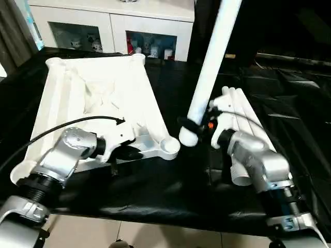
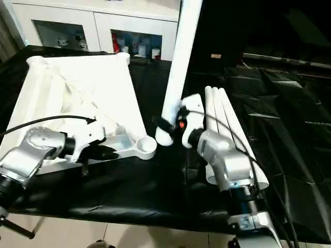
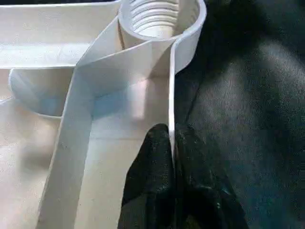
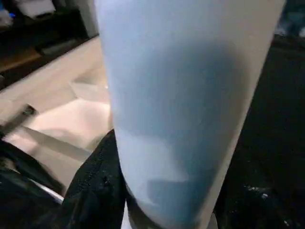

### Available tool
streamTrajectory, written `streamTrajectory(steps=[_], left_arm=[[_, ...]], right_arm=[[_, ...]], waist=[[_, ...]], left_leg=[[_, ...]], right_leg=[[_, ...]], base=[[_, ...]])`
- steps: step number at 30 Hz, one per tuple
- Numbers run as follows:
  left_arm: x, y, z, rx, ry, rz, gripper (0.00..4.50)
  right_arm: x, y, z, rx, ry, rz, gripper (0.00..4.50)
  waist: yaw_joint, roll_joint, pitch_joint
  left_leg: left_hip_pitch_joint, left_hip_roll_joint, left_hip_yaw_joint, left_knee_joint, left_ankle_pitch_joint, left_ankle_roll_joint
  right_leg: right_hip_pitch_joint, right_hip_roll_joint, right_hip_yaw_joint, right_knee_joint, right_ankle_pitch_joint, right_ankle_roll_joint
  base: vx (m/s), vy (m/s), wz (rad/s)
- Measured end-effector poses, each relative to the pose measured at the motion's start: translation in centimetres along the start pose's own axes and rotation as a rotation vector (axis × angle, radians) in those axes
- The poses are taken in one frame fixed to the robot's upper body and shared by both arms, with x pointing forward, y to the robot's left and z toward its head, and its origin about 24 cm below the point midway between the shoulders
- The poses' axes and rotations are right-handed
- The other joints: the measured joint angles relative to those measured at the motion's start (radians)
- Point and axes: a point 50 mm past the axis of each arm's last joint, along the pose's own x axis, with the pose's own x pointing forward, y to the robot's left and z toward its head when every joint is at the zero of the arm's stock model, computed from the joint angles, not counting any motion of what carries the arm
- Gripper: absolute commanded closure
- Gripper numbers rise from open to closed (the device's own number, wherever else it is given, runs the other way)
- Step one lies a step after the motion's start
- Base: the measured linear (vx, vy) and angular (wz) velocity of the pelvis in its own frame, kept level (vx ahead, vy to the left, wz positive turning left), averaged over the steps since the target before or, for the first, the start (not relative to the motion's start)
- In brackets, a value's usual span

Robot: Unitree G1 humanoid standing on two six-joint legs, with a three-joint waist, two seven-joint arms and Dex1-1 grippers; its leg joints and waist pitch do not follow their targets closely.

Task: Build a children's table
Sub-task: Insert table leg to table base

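Note:
The children's table top [image 1: 98,93] lies upside down on the black cloth, ribs up. My left gripper [image 1: 132,151] is shut on its thin front rim; in the left wrist view the black fingers [image 3: 152,167] pinch that wall just short of the threaded corner socket [image 3: 157,19]. My right gripper [image 1: 194,125] is shut on a white tubular leg [image 1: 212,67] near its lower end. The leg stands nearly upright, leaning away to the right. Its rounded end hangs just right of the front-right socket [image 1: 169,146], outside it. In the right wrist view the leg [image 4: 181,95] stands close in front.
Three more white legs [image 2: 227,124] lie side by side on the cloth under my right forearm. A white cabinet [image 1: 114,20] with glass doors stands behind the table top. The cloth's front edge and tiled floor [image 1: 155,232] run below my arms.

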Motion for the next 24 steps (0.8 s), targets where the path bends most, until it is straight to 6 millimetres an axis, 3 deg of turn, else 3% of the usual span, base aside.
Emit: streamTrajectory(steps=[6,14,24], left_arm=[[1.4,-1.2,0.9,-0.037,-0.036,-0.018,4.5],[1.4,-1.4,1.1,-0.03,-0.037,-0.014,4.5],[1.4,-1.6,1.3,-0.026,-0.036,-0.015,4.5]], right_arm=[[0.0,0.7,0.1,-0.015,0.057,0.089,2.59],[0.2,1.3,-0.9,-0.035,0.156,0.164,2.59],[1.5,0.6,-1.0,-0.035,0.164,0.146,2.59]], waist=[[0.002,-0.001,0.0],[0.002,-0.004,0.001],[0.002,-0.005,0.0]], left_leg=[[-0.001,0.0,0.001,-0.001,0.0,0.0],[-0.002,0.0,0.001,-0.001,0.0,0.001],[-0.002,0.0,0.001,-0.001,0.0,0.001]], right_leg=[[-0.001,0.0,-0.001,0.0,-0.001,-0.001],[-0.001,0.0,0.0,-0.001,-0.001,-0.001],[-0.002,0.0,-0.001,-0.001,-0.001,-0.001]], base=[[0.0,0.0,0.0],[0.0,0.0,0.0],[0.0,0.0,0.0]])
